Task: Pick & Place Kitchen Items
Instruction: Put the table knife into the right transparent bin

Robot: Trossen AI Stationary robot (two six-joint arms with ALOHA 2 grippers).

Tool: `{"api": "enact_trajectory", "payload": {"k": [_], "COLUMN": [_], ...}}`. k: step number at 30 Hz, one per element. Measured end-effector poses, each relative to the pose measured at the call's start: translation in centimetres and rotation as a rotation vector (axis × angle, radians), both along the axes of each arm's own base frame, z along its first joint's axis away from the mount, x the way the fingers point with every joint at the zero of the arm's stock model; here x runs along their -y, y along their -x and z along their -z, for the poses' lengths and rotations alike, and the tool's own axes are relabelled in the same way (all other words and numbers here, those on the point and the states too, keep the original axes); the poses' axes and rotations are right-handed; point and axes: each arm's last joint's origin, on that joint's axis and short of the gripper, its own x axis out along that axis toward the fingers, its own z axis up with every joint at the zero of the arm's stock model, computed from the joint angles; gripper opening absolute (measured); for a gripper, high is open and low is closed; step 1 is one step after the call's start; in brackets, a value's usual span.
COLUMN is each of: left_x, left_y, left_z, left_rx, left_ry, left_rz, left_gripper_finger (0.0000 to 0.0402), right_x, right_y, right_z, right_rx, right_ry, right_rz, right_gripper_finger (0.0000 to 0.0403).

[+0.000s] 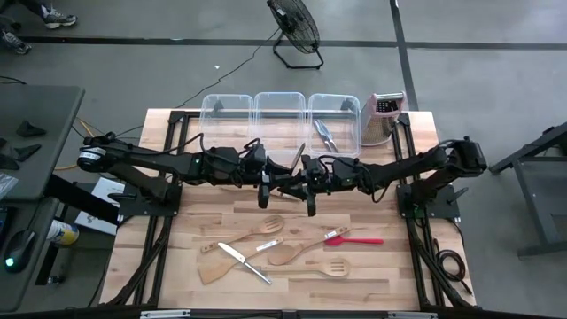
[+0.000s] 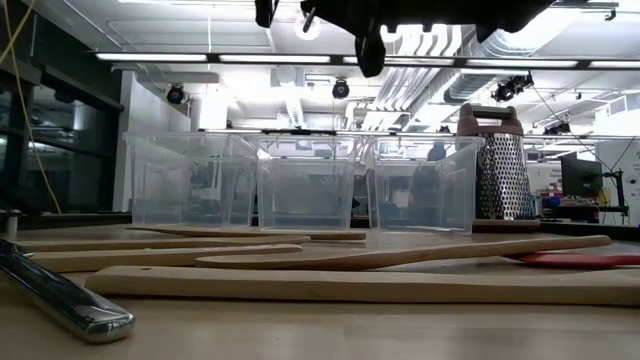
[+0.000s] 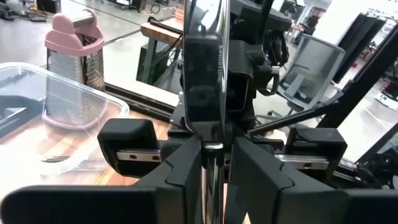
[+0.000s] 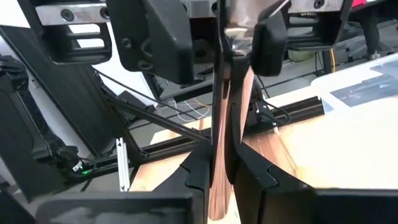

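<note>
High over the table's middle, my left gripper (image 1: 280, 174) and my right gripper (image 1: 301, 175) meet tip to tip. Both are shut on one silver metal utensil (image 1: 295, 158), a flat shiny strip (image 3: 205, 68) that shows edge-on in the right wrist view (image 4: 222, 124). On the table's near half lie wooden spoons (image 1: 266, 226), a wooden spatula (image 1: 213, 270), a slotted spatula (image 1: 330, 266), a silver knife (image 1: 245, 263) and a red spatula (image 1: 359, 239), all flat on the wood. Silver tongs (image 1: 324, 133) lie in the right-hand tub. My left gripper has the utensil's narrow part (image 3: 212, 147) between its two fingers (image 3: 186, 165), coming level from the table's left. The broad shiny part rises beyond the fingers. The utensil is clear of the table. Whether both pads still touch it, I cannot tell. My right gripper pinches the utensil's flat sides (image 4: 222, 134) between its two fingers (image 4: 202, 168), coming level from the table's right, just below my left gripper's fingers (image 4: 155, 37). The strip runs on past the fingers, lifted clear of the table.
Three clear plastic tubs (image 1: 228, 120) (image 1: 281, 120) (image 1: 334, 99) stand in a row at the far edge, with a metal box grater (image 1: 384, 115) upright to their right. Black frame rails (image 1: 168, 159) run along both sides of the table.
</note>
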Motion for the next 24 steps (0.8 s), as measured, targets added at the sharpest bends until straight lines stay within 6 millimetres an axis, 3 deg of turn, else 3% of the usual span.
{"api": "enact_trajectory", "payload": {"k": [4,14,18,24], "left_x": [-0.1,-0.8,-1.2,-1.9], "left_y": [0.3,4.1,6.3,10.2], "left_z": [-0.1,-2.5,-3.5,-4.3], "left_rx": [-0.012,-0.019,-0.030,-0.089], "left_ry": [-0.002,-0.053,-0.070,-0.095], "left_rz": [-0.005,-0.111,-0.179,-0.253], "left_gripper_finger": [0.0099,0.0101,0.0101,0.0102], "right_x": [0.3,3.2,4.8,8.0], "right_y": [0.2,2.0,3.5,6.1], "right_z": [0.0,-0.3,-1.2,-4.0], "right_rx": [-0.021,-0.202,-0.244,-0.391], "right_ry": [-0.030,-0.071,-0.099,-0.101], "right_rz": [0.036,0.165,0.241,0.392], "right_gripper_finger": [0.0035,0.0035,0.0035,0.0035]}}
